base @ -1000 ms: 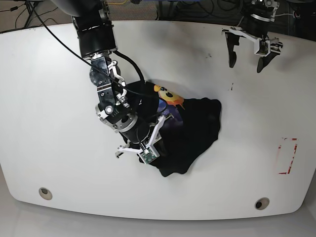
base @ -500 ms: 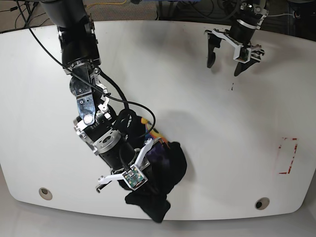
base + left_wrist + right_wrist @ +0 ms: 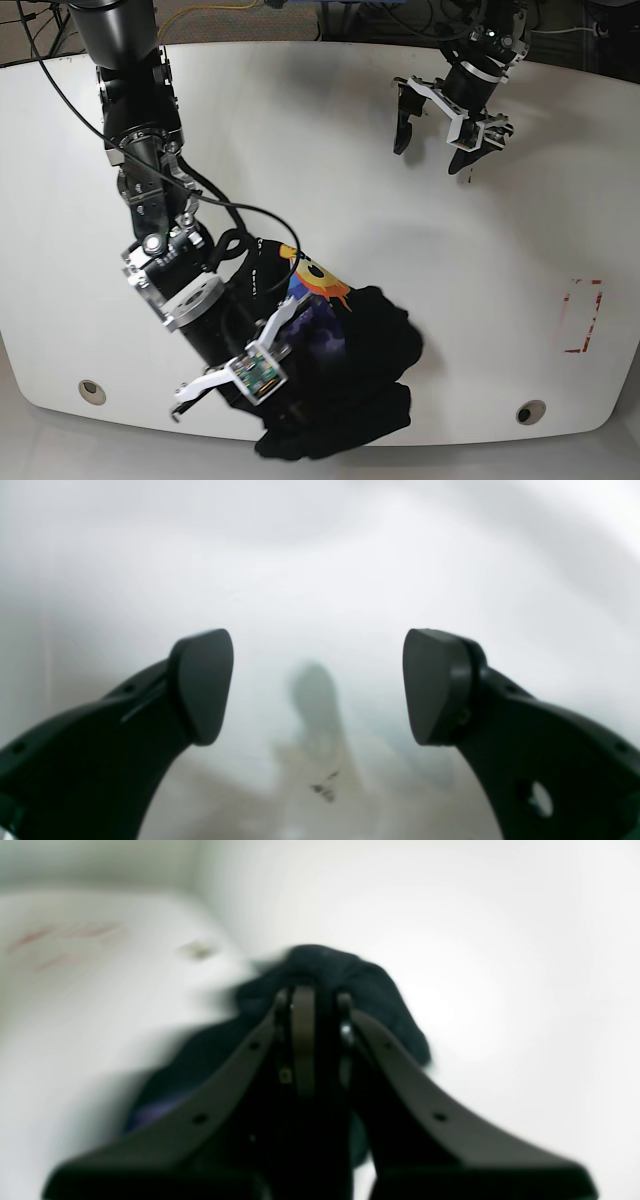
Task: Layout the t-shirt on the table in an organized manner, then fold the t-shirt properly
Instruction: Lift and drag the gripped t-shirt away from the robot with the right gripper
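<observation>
Black t-shirt (image 3: 350, 390) bunched in a rumpled heap at the near edge of the white worktop (image 3: 330, 190), between the two round grommet holes (image 3: 92, 391), about midway. Lowest folds hanging right at or slightly past the worktop edge; cannot tell which. Orange-yellow cartoon face (image 3: 315, 278) showing on the heap's far-left side, purple patch just below it. Rest of visible cloth plain black, heavily creased.

Right gripper (image 3: 312, 1000) closed tight on a black fold of the t-shirt, jaws pressed together with cloth bulging out past the tips. In right wrist view, t-shirt (image 3: 345, 980) wrapped around and beyond the fingertips, a bit of purple low on the left, blurred white worktop (image 3: 500, 940) all around. In base view, right arm reaching down from the far-left of the t-shirt, wrist camera board (image 3: 256, 372) sitting over the heap's left part; gripper itself hidden under the wrist there.

Left gripper (image 3: 432, 123) wide open, nothing between the jaws, well apart from the t-shirt, far beyond it toward the worktop's back edge and to the base-view right. Left wrist view: left gripper (image 3: 318, 685) with two dark fingertip pads (image 3: 202, 685) spread, only blurred worktop (image 3: 320, 555) and a small dark speck (image 3: 324, 790) between and below them.

Red-and-white tape rectangle (image 3: 582, 316) well to the base-view right of the t-shirt, near the worktop's edge, bare. Second grommet hole (image 3: 530, 412) near the front edge, right of the heap.
</observation>
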You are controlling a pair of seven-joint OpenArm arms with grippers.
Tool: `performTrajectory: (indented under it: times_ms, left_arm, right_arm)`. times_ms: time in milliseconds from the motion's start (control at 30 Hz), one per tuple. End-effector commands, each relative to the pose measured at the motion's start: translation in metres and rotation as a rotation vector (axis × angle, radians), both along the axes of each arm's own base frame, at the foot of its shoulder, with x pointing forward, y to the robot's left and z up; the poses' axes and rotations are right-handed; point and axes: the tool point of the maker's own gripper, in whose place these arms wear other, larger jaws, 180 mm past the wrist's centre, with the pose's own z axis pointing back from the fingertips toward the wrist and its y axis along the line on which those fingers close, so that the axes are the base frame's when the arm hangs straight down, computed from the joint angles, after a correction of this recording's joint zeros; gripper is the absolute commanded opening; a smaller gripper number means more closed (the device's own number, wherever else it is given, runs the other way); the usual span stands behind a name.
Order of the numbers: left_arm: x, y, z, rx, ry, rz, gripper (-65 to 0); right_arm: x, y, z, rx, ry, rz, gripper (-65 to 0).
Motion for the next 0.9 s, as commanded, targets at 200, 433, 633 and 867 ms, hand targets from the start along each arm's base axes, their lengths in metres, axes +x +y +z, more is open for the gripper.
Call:
performTrajectory:
  times_ms: [200,433,633,867]
  left_arm:
    - [0.005,-0.001,0.011,-0.011,-0.04,-0.004,-14.6]
    - [0.006,0.001,0.011,-0.009,-0.041,0.0,-14.6]
    - [0.006,0.002,0.011,-0.008,-0.042,0.001,-14.6]
    - [0.006,0.002,0.011,-0.007,-0.042,0.002,-14.6]
  right_arm:
    - [-0.016,0.012,0.038,0.019,-0.12,0.045,-64.4]
    - [-0.024,0.028,0.029,-0.009,-0.11,0.091,-64.4]
    - [-0.028,0.034,0.006,-0.015,-0.052,0.108,-64.4]
    - [-0.043,0.037,-0.05,-0.001,0.095,0.115,-64.4]
